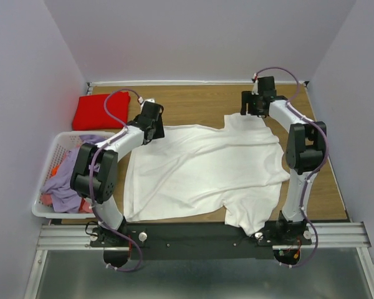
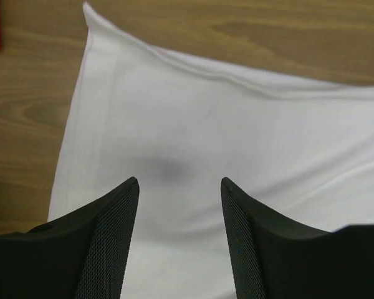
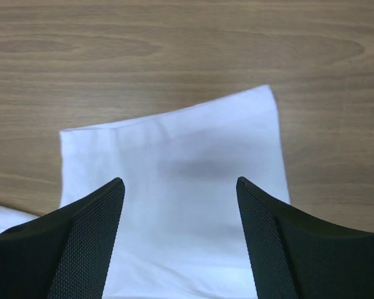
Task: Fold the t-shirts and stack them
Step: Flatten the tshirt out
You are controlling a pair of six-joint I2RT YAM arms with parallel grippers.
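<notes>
- In the middle of the counter (image 1: pixel 193 99), spread flat: white shirt (image 1: pixel 199 168), long axis running left to right, hem toward the left edge, shoulders toward the right edge, one sleeve draped over the near edge.
- At the far-left corner, folded: red shirt (image 1: pixel 100 111). Along the left edge, basket (image 1: pixel 65 134) of loose clothes.
- Over the white shirt's far hem corner (image 2: pixel 90 18): left gripper (image 2: pixel 179 182), jaws wide apart, holding nothing, cloth directly below, corner ahead and to the left of the fingertips.
- Over the far sleeve (image 3: pixel 174 156): right gripper (image 3: pixel 179 180), jaws even wider, empty, sleeve end just ahead, bare wood beyond.
- Unclear whether either touches the cloth.
- Probable next move: pinching both far-edge points together and smoothing the shirt flat, then letting go, each arm nearest its own end.
</notes>
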